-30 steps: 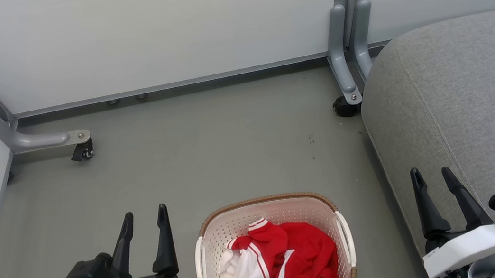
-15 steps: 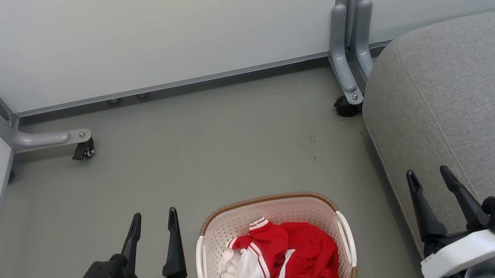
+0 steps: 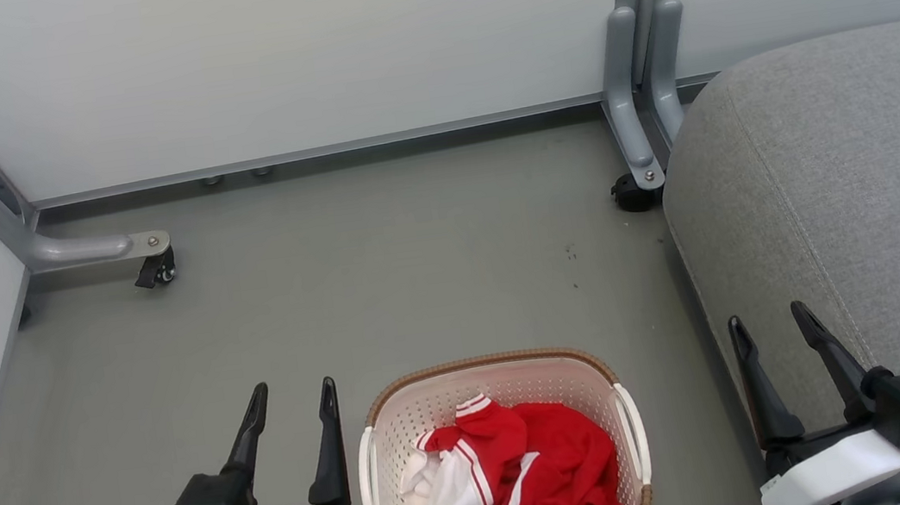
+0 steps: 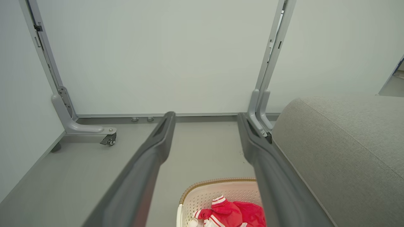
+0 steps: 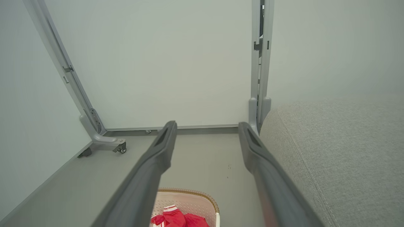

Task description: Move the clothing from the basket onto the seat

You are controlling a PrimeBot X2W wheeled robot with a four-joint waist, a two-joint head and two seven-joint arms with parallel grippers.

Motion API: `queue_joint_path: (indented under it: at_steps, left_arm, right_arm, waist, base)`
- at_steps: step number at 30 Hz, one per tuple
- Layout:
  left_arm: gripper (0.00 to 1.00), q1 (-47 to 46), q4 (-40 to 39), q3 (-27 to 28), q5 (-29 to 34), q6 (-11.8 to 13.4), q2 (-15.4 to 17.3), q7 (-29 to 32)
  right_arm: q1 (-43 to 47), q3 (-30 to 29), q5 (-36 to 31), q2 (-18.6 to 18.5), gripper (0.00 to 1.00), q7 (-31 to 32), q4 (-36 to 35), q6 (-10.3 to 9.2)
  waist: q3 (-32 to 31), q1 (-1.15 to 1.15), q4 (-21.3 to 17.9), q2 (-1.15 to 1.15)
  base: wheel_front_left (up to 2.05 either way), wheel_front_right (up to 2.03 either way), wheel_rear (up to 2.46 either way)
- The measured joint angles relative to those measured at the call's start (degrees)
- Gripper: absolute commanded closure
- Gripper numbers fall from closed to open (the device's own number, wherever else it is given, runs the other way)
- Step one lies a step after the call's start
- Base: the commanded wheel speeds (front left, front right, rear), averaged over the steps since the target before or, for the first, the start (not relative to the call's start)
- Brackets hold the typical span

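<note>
Clothing point(image 3: 531, 468) lies in the basket point(image 3: 482, 362), none yet on the seat point(image 3: 840, 175); left end effector point(image 3: 294, 386) and right end effector point(image 3: 766, 313) stand open.

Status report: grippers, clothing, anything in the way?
Left gripper open, empty, beside basket. Right gripper open, empty, by seat edge. Clothing in basket, untouched. Nothing seen in the way.

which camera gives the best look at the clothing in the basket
The head view: it looks down into the basket and shows most of the red-and-white clothing pile. The left wrist view catches its upper part at the bottom edge; the right wrist view, a smaller scrap there.
</note>
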Motion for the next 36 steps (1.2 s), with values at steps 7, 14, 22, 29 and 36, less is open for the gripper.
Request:
queue_joint_path:
  at_steps: [7,14,22,29,36]
  left_arm:
    - [0.00,0.00,0.13,-0.23,1.74,0.18,0.02,-0.51]
    - [0.00,0.00,0.83,-0.34,1.53,0.38,0.02,-0.52]
    - [0.00,-0.01,1.27,-0.76,1.46,0.55,0.02,-0.51]
    - [0.00,-0.02,1.52,-1.01,1.47,0.57,0.02,-0.52]
    - [0.00,-0.34,3.07,-2.32,2.41,0.51,0.04,-0.53]
  right_arm:
    - [0.37,0.42,-1.96,0.00,0.00,-0.54,-0.22,0.01]
    - [0.46,0.63,-1.94,-0.14,0.00,-0.54,-0.16,0.01]
    - [0.50,0.85,-1.92,-0.38,0.00,-0.54,-0.05,0.01]
    - [0.50,1.07,-1.91,-0.49,0.00,-0.54,-0.04,0.01]
    - [0.02,1.16,-1.83,-0.66,0.00,-0.54,-0.21,0.01]
  waist:
    - [-0.10,0.00,0.01,0.00]
    - [0.01,0.00,-0.03,0.00]
    - [0.05,0.01,0.02,0.00]
    - [0.41,0.00,-0.04,0.00]
    - [1.92,0.00,-0.46,0.00]
  base:
    - [0.00,0.00,0.00]
    - [0.00,0.00,0.00]
    - [0.00,0.00,0.00]
    - [0.00,0.00,0.00]
    - [0.00,0.00,0.00]
